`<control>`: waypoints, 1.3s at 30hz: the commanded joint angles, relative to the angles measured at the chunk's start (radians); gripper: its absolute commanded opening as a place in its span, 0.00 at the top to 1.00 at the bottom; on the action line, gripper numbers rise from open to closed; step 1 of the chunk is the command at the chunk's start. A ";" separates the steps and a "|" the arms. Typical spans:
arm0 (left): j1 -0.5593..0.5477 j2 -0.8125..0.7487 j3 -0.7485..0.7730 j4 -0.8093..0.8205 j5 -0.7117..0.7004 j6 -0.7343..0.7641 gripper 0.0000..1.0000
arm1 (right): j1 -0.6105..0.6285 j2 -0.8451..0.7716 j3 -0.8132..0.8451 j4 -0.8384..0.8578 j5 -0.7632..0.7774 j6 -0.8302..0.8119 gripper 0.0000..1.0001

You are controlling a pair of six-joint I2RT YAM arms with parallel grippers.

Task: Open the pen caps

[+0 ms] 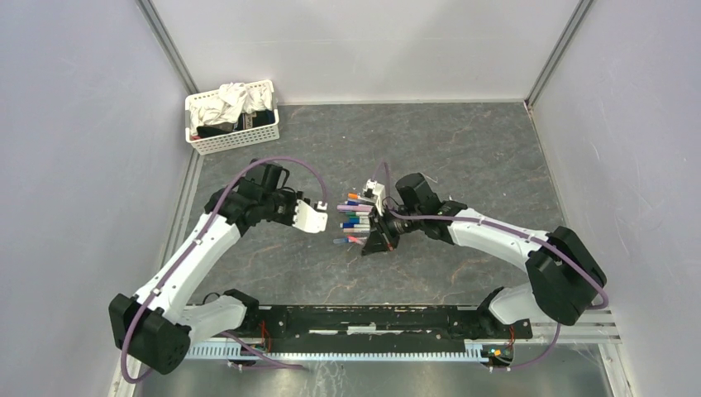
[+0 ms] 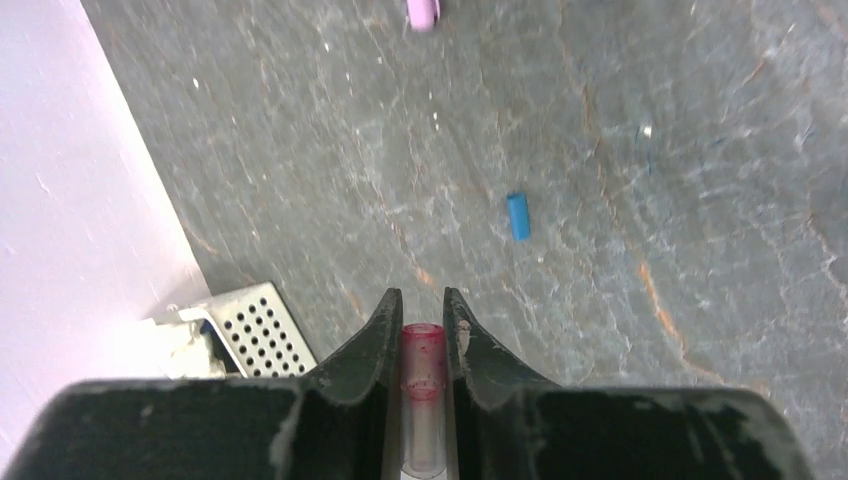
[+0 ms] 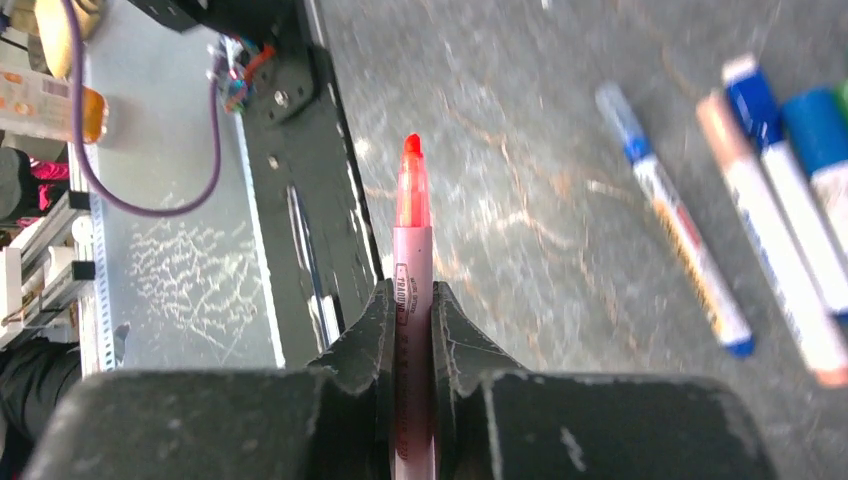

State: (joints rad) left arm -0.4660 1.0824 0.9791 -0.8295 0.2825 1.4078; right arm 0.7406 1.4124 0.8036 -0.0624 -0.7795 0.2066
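Above the grey table (image 2: 650, 120), left gripper (image 2: 423, 298) pinches a pink cap (image 2: 423, 360), right gripper (image 3: 410, 292) the uncapped highlighter (image 3: 412, 200) — set down carelessly, its tip may smear.

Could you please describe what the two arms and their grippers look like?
The left arm and right arm have white shells, black joints and a looping purple cable each. The left gripper and right gripper have tapered black fingers with scuffed, worn edges.
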 commanded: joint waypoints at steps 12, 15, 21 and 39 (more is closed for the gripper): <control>0.079 0.096 0.048 -0.070 0.040 -0.227 0.98 | -0.209 -0.095 -0.038 -0.191 0.315 -0.061 1.00; 0.077 0.092 -0.023 -0.036 0.055 -0.280 0.98 | -0.245 -0.094 -0.055 -0.191 0.491 -0.042 1.00; 0.078 0.126 -0.157 0.080 0.030 -0.356 0.98 | -0.314 -0.036 -0.105 -0.142 0.710 -0.001 1.00; 0.078 0.348 -0.259 0.372 -0.042 -0.464 0.96 | -0.416 0.119 -0.089 -0.091 0.919 -0.013 0.77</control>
State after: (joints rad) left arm -0.3920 1.4021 0.7017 -0.5335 0.2581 1.0073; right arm 0.3489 1.4876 0.6933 -0.1658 0.0639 0.2066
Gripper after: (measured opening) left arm 0.204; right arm 0.207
